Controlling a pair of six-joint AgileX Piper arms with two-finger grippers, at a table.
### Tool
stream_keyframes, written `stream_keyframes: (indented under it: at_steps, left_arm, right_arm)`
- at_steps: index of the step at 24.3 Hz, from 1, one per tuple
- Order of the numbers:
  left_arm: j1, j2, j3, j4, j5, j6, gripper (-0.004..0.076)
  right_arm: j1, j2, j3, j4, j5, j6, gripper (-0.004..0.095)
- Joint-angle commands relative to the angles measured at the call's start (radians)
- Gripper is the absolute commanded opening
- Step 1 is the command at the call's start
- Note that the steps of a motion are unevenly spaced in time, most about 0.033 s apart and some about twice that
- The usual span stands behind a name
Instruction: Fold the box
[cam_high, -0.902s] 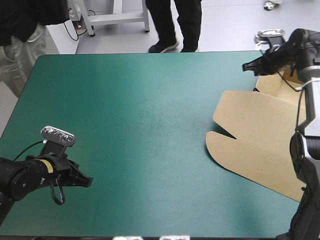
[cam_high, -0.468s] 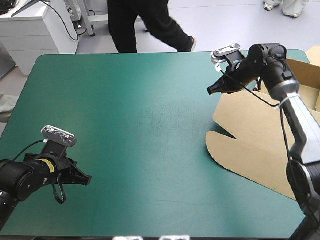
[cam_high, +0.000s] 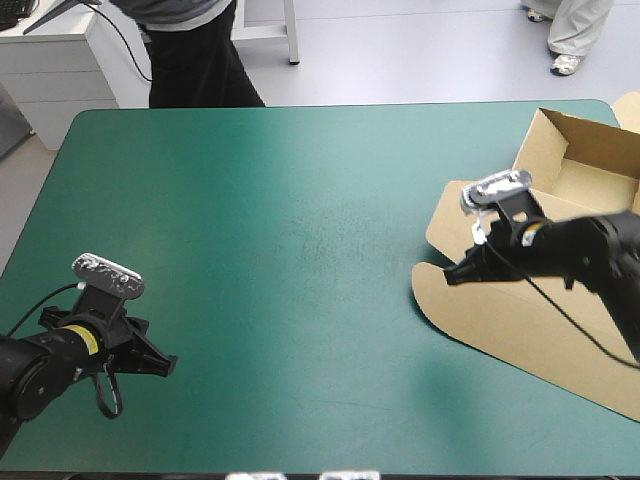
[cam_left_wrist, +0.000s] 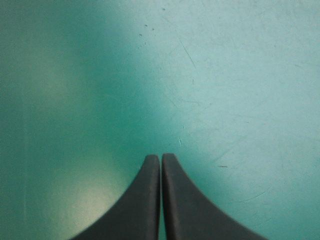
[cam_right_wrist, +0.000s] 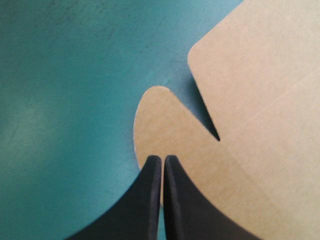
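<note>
box: the brown box (cam_high: 520, 330) sits on the right side of the bench (cam_high: 300, 200), on the teal-green cover

tray end: walls are up at the far right corner, open on top, so it's a tray back there

lid end: the rest of the board lies flat, reaching toward the middle of the bench and the near edge

tab: there's a rounded tab (cam_right_wrist: 160, 120) on the lid's edge facing the bench middle, with a narrow notch cut right beside it

right fingers (cam_right_wrist: 150, 200): pressed together into one point with nothing between them. The tips are over that rounded tab, just inside its curved edge. They don't touch the board, they just hang well above it.

left fingers (cam_left_wrist: 145, 200): also together and holding nothing, down by the near left corner over bare cover, well apart from the box
</note>
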Motion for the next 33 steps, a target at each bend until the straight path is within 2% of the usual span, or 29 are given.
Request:
stream_keyframes:
  at_steps: [1,4,8,14,18,21,25,33]
  left_arm:
    - [-0.004,-0.066,-0.009,-0.007,-0.041,0.0,-0.0008]
    - [-0.004,-0.126,0.027,-0.025,-0.06,0.0,-0.0008]
    - [-0.004,-0.186,0.092,-0.047,-0.066,0.005,-0.0008]
    - [-0.004,-0.235,0.16,-0.147,-0.064,0.022,-0.0008]
    - [-0.004,-0.279,0.217,-0.224,-0.121,0.08,-0.0008]
    - [-0.004,-0.292,0.257,-0.26,-0.132,0.1,-0.0008]
    - [-0.004,-0.292,0.274,-0.26,-0.119,0.102,-0.0008]
    - [-0.004,-0.292,0.319,-0.256,-0.118,0.103,-0.0008]
  right_arm:
    - [0.0,-0.208,0.113,0.063,-0.112,-0.005,0.0]
    - [0.0,-0.375,0.208,0.067,-0.152,-0.003,-0.0002]
    - [0.0,-0.572,0.271,0.042,-0.172,0.089,-0.0002]
    - [0.0,-0.693,0.278,-0.054,0.007,0.095,-0.0002]
    - [0.0,-0.743,0.312,-0.072,0.043,0.057,-0.0002]
    - [0.0,-0.811,0.39,-0.074,0.023,0.03,-0.0002]
    - [0.0,-0.904,0.526,-0.07,-0.062,0.03,-0.0002]
    - [0.0,-0.915,0.605,-0.04,-0.096,0.023,-0.0002]
